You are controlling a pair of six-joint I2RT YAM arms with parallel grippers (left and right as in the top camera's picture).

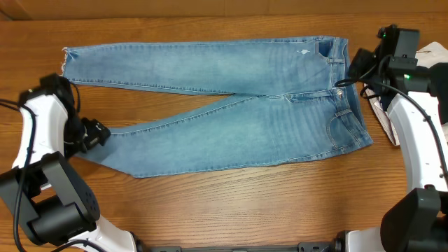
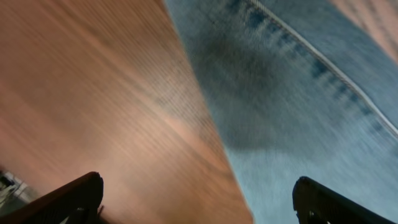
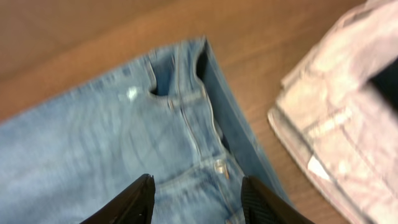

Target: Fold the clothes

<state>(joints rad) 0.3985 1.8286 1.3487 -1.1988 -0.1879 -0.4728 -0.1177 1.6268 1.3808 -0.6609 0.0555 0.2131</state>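
Observation:
The light-blue jeans (image 1: 231, 105) lie flat on the wooden table, waistband at the right, legs spread toward the left, frayed hem at the far left. My left gripper (image 1: 94, 133) is open at the hem of the near leg; in the left wrist view its fingers (image 2: 198, 198) straddle the edge of the denim (image 2: 298, 106) and bare wood. My right gripper (image 1: 352, 70) is open above the waistband; in the right wrist view its fingers (image 3: 198, 202) hover over the fly and button (image 3: 219, 167).
An off-white garment (image 3: 342, 118) lies on the table just right of the waistband, also seen in the overhead view (image 1: 428, 52) behind my right arm. A dark patch sits on it at the right edge.

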